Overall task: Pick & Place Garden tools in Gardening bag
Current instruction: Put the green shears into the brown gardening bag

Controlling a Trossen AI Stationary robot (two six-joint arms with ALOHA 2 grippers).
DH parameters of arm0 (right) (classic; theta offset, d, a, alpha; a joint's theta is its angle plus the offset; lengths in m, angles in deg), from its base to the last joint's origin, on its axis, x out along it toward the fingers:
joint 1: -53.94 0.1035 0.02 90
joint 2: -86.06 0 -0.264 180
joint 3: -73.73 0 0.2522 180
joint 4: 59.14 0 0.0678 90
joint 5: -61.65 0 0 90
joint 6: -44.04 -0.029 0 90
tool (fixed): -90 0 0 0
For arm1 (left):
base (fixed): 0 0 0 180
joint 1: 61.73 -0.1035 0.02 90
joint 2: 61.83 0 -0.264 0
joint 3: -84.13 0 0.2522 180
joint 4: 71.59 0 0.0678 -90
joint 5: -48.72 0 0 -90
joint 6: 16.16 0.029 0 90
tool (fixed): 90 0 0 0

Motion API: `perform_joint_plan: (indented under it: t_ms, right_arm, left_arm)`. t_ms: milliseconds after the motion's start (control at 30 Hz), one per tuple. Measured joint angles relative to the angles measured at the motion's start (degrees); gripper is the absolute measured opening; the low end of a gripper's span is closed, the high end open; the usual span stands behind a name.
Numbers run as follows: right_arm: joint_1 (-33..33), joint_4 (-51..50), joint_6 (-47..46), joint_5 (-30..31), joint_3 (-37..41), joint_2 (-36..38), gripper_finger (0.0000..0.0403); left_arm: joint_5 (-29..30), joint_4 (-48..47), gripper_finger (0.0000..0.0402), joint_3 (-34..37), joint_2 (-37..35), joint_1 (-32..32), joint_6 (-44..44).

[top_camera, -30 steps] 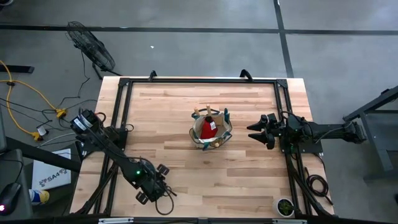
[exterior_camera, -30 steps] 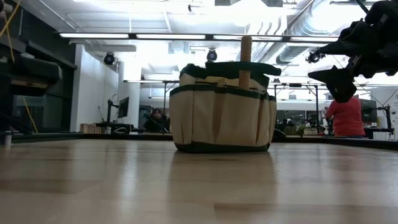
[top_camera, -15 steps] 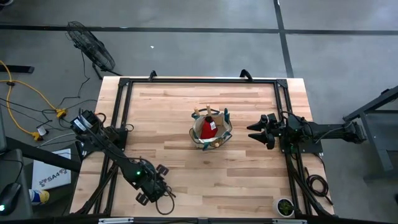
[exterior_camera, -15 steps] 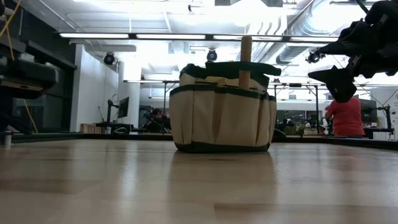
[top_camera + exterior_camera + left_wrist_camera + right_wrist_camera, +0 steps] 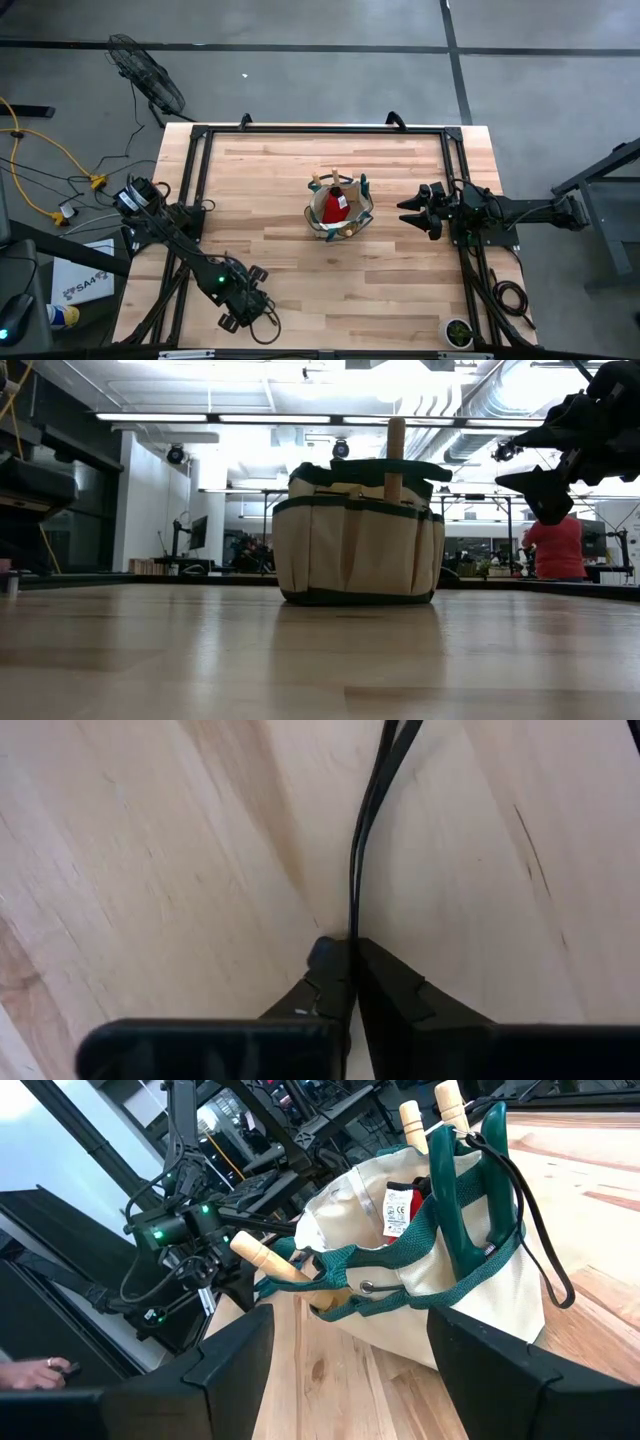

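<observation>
Hovering just beside the bag (image 5: 339, 211), the right gripper (image 5: 410, 217) is spread wide and holds nothing. Well away from the bag, the left gripper (image 5: 262, 297) sits clenched on a thin black cord just above the desk (image 5: 400, 280). Wooden handles (image 5: 428, 1115) and a red item (image 5: 334, 206) stick upright from the bag.

Around the table
A floor fan (image 5: 148, 72) upper left, yellow cable (image 5: 40, 140) at left, small potted plant (image 5: 459, 331) lower right.

Gardening bag (image 5: 339, 210) mid-desk (image 5: 290, 270), garden tools (image 5: 420, 1150) inside; right end effector (image 5: 408, 217) just right of bag, left end effector (image 5: 263, 306) near front-left edge.
</observation>
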Motion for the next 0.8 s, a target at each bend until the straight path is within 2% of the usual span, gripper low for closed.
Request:
perform_joint_plan:
  t_ms: [300,567,800]
  right_arm:
    - [0.0,0.0,0.0,0.0,0.0,0.0,0.0256]
    - [0.0,0.0,0.0,0.0,0.0,0.0,0.0256]
    - [0.0,0.0,0.0,0.0,0.0,0.0,0.0256]
  left_arm:
    - [0.2,0.3,0.0002,0.0,0.0,0.0,-2.7]
    - [0.6,-0.1,0.0001,-0.5,-0.1,0.0,-9.2]
    - [5.0,-4.0,0.0,-4.5,0.3,0.0,-8.8]
